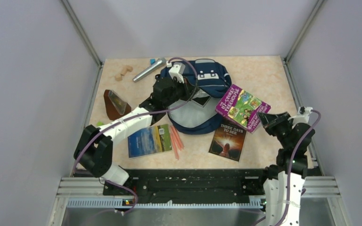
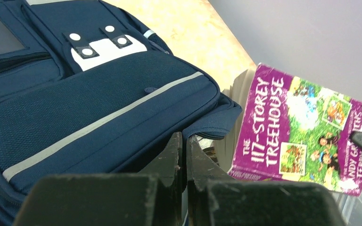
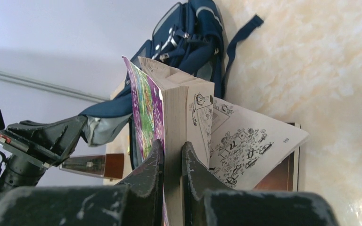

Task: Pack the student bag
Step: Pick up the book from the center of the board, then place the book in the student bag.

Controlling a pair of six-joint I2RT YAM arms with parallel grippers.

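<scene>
Packing step: purple paperback book [image 1: 242, 107] held beside large navy-blue fabric student bag [image 1: 217, 75] on beige table [image 1: 264, 75]
Bag rim is pinched by left gripper [image 2: 185, 141], book clamped by right gripper [image 3: 172, 153]; lowering into the opening is judged next

Pale grey walls [image 1: 193, 23] stand at 9, 12 and 3 o'clock, joined by metal corner posts [image 1: 81, 30]. A beige marbled tabletop [image 1: 264, 75] fills the middle; an aluminium rail [image 1: 70, 186] runs along 6 o'clock.

"THE 117-STOREY TREEHOUSE" on purple bk [image 2: 301, 132]; "THREE DAYS TO SEE" on dark bk [image 1: 227, 139].
</scene>
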